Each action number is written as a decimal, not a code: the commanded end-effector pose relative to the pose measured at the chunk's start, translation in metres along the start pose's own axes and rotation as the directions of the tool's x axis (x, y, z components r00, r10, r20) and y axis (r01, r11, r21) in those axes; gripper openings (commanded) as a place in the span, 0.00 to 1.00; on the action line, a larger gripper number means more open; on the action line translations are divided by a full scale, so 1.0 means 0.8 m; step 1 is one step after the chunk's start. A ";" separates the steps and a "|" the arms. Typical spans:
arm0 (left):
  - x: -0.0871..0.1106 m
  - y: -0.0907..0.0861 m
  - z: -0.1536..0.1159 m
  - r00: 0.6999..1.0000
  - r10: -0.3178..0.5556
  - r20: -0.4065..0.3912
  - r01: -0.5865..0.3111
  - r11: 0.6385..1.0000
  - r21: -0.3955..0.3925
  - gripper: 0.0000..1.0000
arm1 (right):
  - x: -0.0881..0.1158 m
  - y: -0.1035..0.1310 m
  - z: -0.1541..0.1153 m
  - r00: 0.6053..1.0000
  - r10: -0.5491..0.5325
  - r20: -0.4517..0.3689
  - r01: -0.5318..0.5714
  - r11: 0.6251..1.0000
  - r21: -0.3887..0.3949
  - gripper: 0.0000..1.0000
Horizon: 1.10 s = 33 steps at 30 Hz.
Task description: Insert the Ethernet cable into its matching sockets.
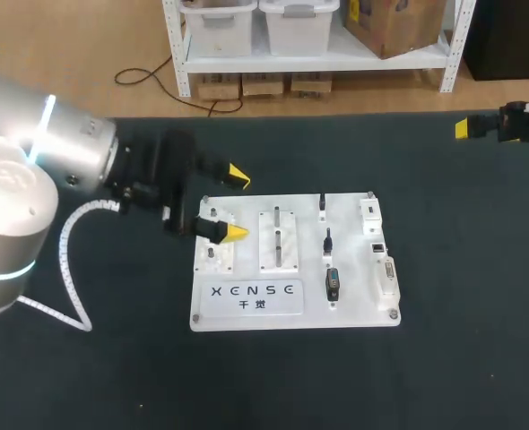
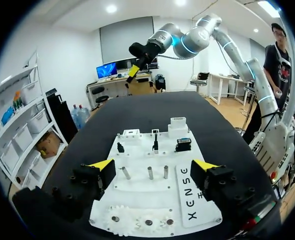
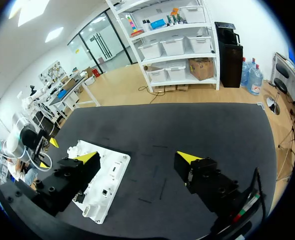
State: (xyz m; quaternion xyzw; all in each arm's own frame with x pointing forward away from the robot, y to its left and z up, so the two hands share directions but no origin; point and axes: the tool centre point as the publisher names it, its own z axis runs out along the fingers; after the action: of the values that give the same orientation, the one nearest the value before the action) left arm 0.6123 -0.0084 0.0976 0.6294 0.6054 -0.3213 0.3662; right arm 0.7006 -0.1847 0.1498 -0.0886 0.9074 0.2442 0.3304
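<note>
Evidently the left arm is moving before any grasp: both sets of jaws gape with nothing in them.

The left arm (image 1: 76, 157) holds its jaws released over the left edge of the white board (image 1: 354, 305), which lies at the middle of the black worktop (image 1: 444, 358). It is probably lined up to reach across the board. The Ethernet cable is likely one of the small dark plug-like pieces (image 1: 328, 240) standing in a row right of the board's middle, though which one cannot be told. The sockets (image 1: 377, 246) seem to sit along the board's right edge. The right arm (image 1: 526, 121) hangs at the worktop's far right corner, jaws likewise released, apparently parked clear. Dark lettering (image 1: 251, 291) runs along the board's near edge.
</note>
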 end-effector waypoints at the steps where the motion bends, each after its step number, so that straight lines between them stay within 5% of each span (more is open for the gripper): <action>1: 0.009 -0.012 0.009 1.000 -0.006 0.015 0.006 1.000 -0.017 1.00 | 0.000 -0.001 0.000 1.000 -0.001 -0.001 0.001 1.000 -0.002 1.00; 26: 0.018 -0.011 0.020 0.999 -0.038 -0.019 0.039 0.999 0.015 1.00 | 0.000 -0.001 0.000 1.000 -0.001 -0.001 0.001 1.000 -0.002 1.00; 33: 0.018 -0.011 0.020 0.999 -0.038 -0.019 0.039 0.999 0.015 1.00 | 0.003 0.091 0.026 0.995 -0.075 -0.066 0.073 0.997 -0.024 1.00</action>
State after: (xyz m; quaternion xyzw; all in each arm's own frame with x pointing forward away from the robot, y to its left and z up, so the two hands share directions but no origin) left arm 0.6042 -0.0150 0.0773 0.6232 0.6189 -0.3265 0.3492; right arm 0.6881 -0.1387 0.1595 -0.1350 0.9074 0.2483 0.3112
